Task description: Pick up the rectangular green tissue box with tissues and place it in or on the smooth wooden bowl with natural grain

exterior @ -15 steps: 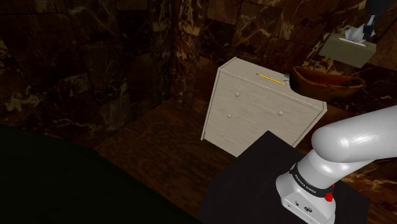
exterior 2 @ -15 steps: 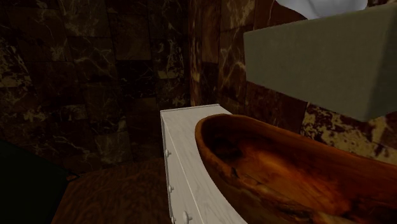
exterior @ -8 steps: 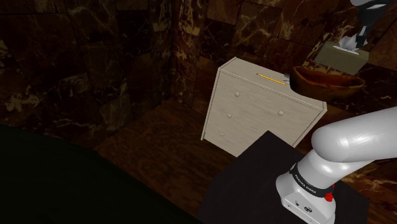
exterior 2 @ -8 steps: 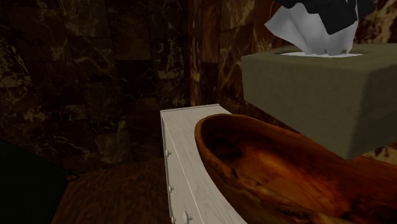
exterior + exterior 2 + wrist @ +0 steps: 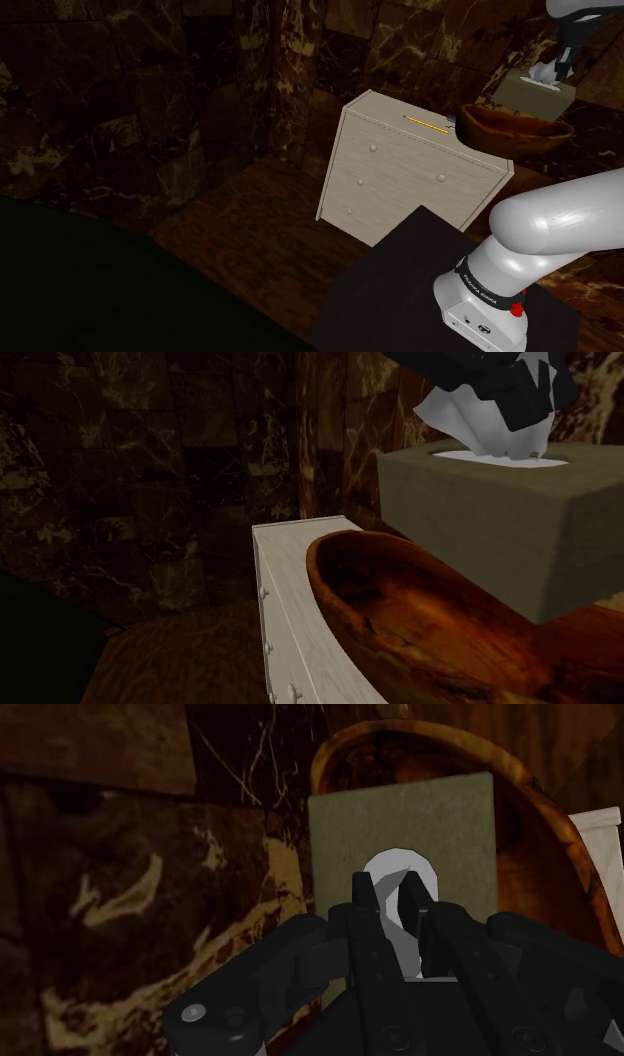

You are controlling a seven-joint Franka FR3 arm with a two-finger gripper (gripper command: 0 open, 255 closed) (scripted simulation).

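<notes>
An olive-green tissue box (image 5: 535, 93) hangs just above the far end of the brown wooden bowl (image 5: 512, 131). My gripper (image 5: 556, 70) holds it from above, shut on the white tissue (image 5: 478, 424) that sticks out of the top. In the second exterior view the box (image 5: 490, 542) hovers low over the bowl's (image 5: 400, 617) hollow, and whether they touch is unclear. In the wrist view my gripper (image 5: 400, 919) clasps the tissue (image 5: 398, 874), with the box (image 5: 400, 829) and the bowl's rim (image 5: 430, 732) below.
The bowl stands on a pale dresser (image 5: 405, 175) with round knobs. A thin yellow stick (image 5: 425, 122) lies on the dresser top beside the bowl. Dark marbled walls close in behind. My black stand (image 5: 420, 275) sits in front of the dresser.
The gripper has come down with the tissue box, which now hangs lower and closer over the bowl. The bowl and dresser have stayed put.
</notes>
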